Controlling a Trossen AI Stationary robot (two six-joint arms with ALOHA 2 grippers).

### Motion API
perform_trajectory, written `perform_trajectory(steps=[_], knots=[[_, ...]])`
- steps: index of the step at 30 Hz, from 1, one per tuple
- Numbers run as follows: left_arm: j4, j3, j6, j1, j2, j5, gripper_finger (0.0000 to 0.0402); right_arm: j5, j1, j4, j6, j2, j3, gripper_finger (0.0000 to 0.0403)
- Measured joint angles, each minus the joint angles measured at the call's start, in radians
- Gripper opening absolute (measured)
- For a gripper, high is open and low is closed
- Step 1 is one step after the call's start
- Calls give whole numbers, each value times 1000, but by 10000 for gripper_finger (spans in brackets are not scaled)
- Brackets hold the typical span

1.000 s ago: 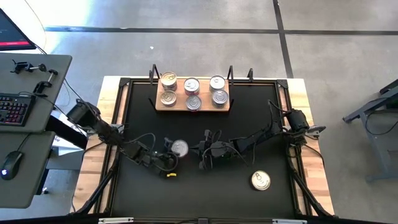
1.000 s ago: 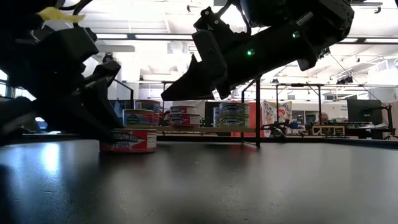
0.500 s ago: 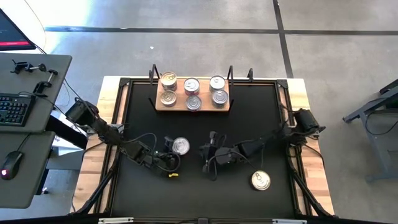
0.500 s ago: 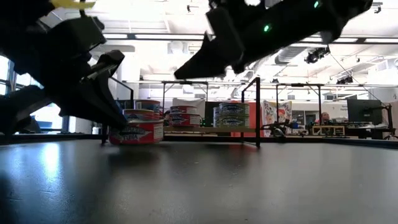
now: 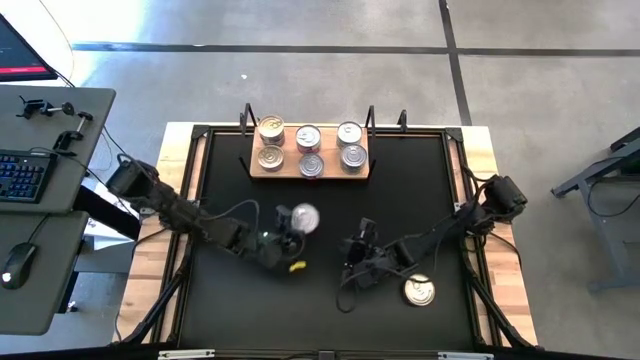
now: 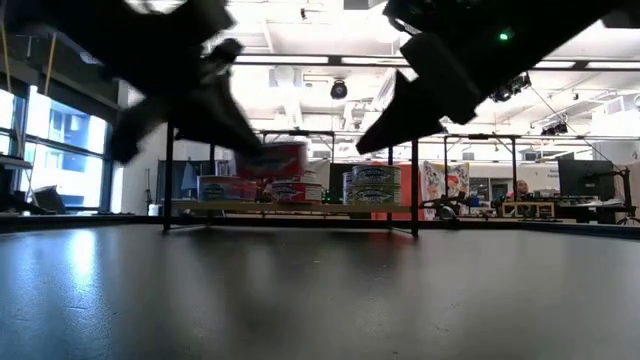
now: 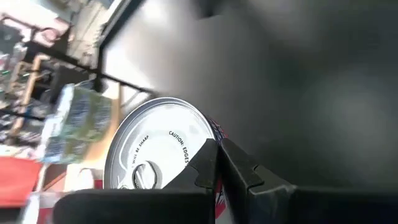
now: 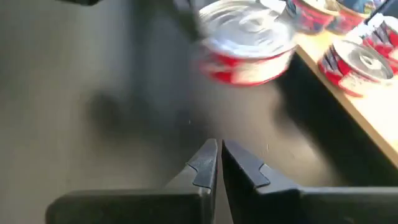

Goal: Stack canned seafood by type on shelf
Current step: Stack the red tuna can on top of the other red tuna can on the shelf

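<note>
My left gripper [image 5: 290,232] is shut on a red-walled tin with a silver pull-tab lid [image 5: 303,217], carried above the black mat; the low view shows this tin [image 6: 272,160] in the air before the shelf. The shelf [image 5: 330,173] is a light wooden board at the mat's far side. Several tins [image 5: 310,150] stand on it in three columns. Another tin with a gold lid [image 5: 419,290] rests on its base on the mat near the right edge. My right gripper [image 5: 360,238] is shut, hovers over the mat's middle and touches nothing. My left gripper [image 7: 219,158] holds the tin at its edge, beside the lid's rim [image 7: 202,140]. One finger [image 7: 205,165] lies over the lid's border and the other [image 7: 239,171] stands past the red wall [image 7: 217,132]. The tin is lifted clear of the mat, slightly tilted.
The black mat [image 5: 240,300] covers most of the table, with wooden table edges [image 5: 150,270] on both sides. Dark metal posts [image 6: 414,180] rise at the shelf's ends. Cables trail along both arms. A desk with a keyboard [image 5: 25,175] stands left of the table.
My left gripper has lifted the silver-lidded tin off the mat and carried it up and toward the far edge and the shelf. My right gripper has drawn back toward the near right, closer to the gold-lidded tin, and has risen.
</note>
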Motion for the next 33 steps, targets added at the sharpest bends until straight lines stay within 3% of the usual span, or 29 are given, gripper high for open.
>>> perform_trajectory(steps=[7,18,23,33], knots=[[12,96,152,253,-2,57,0,100,20,-50,57,0,0,14],[33,144,166,633,-2,425,0,102,14,-50,59,0,0,14],[5,144,138,683,-2,516,0,102,11,-50,57,0,0,14],[-45,144,137,686,-2,513,12,102,2,-49,60,0,0,14]])
